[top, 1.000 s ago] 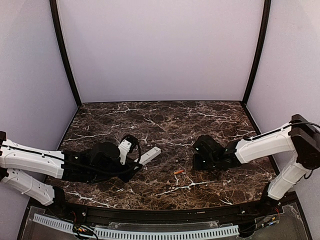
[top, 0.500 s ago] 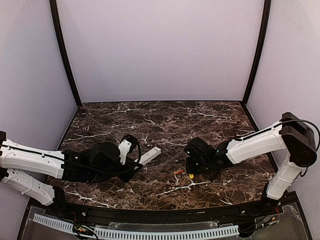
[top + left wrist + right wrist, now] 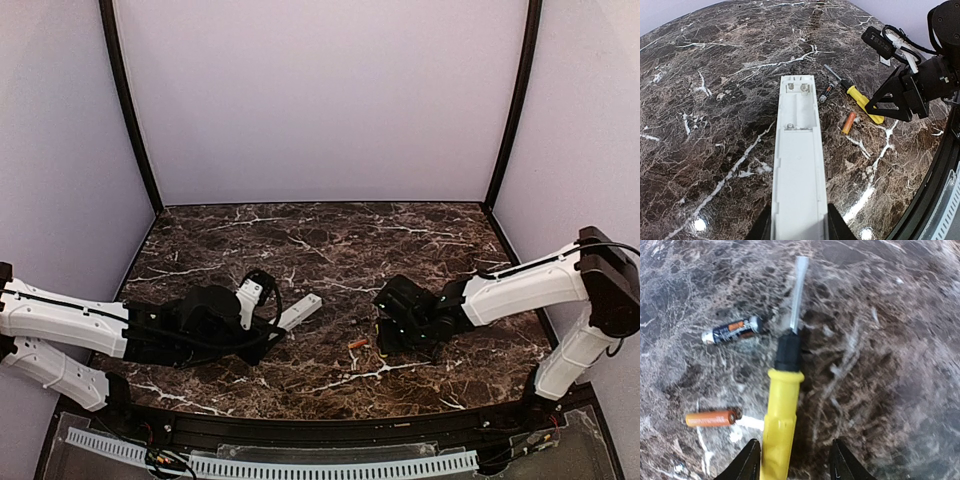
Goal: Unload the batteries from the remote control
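Note:
The white remote control (image 3: 799, 165) lies back up with its battery bay (image 3: 800, 102) showing no cells, and my left gripper (image 3: 800, 226) is shut on its near end. In the top view it is the pale bar (image 3: 300, 312) at the left gripper (image 3: 265, 335). Two batteries lie loose on the marble: an orange one (image 3: 710, 418) (image 3: 849, 122) (image 3: 356, 343) and a dark-labelled one (image 3: 732, 330) (image 3: 827, 91). My right gripper (image 3: 795, 461) (image 3: 385, 335) is open, its jaws straddling the yellow screwdriver handle (image 3: 780, 425), which rests close to the left finger (image 3: 749, 462).
The screwdriver's dark collar and metal shaft (image 3: 797, 287) point away from the right gripper, past the dark battery. The table's black front rail (image 3: 320, 428) runs along the near edge. Purple walls (image 3: 320, 100) enclose the marble table top (image 3: 330, 245).
The right gripper's jaws have spread apart around the screwdriver. That arm came left toward the orange battery, then eased back slightly. The left arm and the remote have stayed still.

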